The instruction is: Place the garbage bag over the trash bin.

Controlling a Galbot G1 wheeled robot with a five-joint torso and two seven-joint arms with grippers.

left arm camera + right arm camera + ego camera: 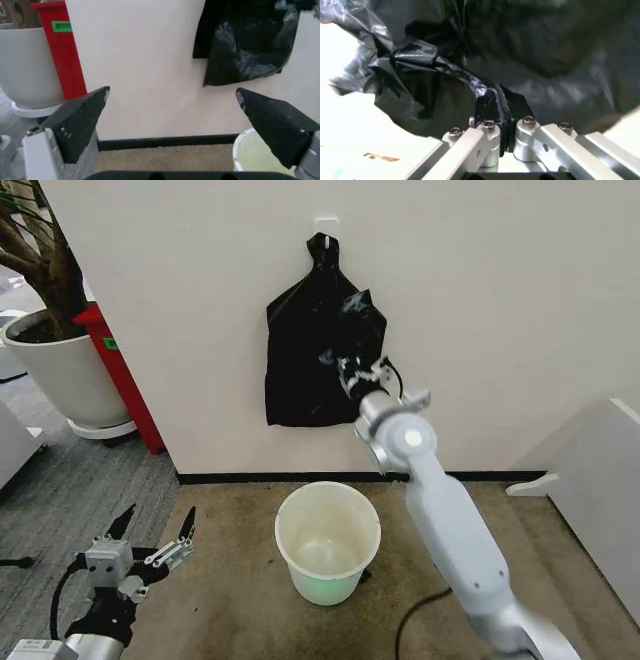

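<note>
At the lower left, the left gripper (150, 542) hovers high over the carpet with its jaws spread wide, holding nothing. To its right, the cream-white trash bin (328, 555) stands upright on the floor near the wall. Above it, the black garbage bag (315, 345) hangs against the wall; the right gripper (352, 372) has its jaws pinched closed on a fold of the bag's crinkled plastic (445, 71).

Even bright light; right wrist view blurred.
</note>
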